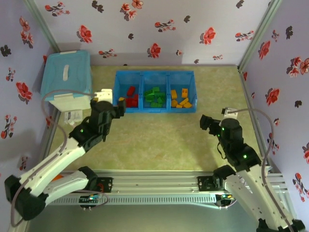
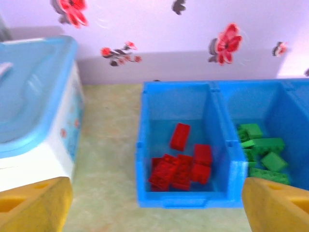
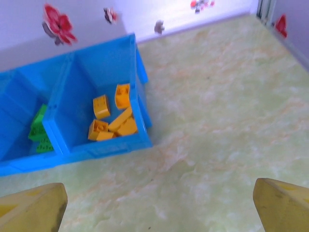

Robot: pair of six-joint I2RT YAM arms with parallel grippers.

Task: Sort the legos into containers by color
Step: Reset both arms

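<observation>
Red legos (image 1: 130,96), green legos (image 1: 154,97), orange legos (image 1: 180,99) sorted in blue tray (image 1: 154,73), left gripper (image 2: 154,212), right gripper (image 3: 159,208) spread wide, empty.

Top view, hub = table (image 1: 159,140) centre. Divided tray (image 1: 155,72) at 12 o'clock, near the back wall (image 1: 159,29), three compartments side by side. One lego pile in each: left pile (image 1: 130,98), middle pile (image 1: 155,96), right pile (image 1: 180,98). Lidded box (image 1: 66,77) at 10 o'clock, left of tray, apart. Left gripper (image 1: 118,104) at the tray's 8 o'clock corner; right gripper (image 1: 206,122) at its 4 o'clock, apart.
</observation>
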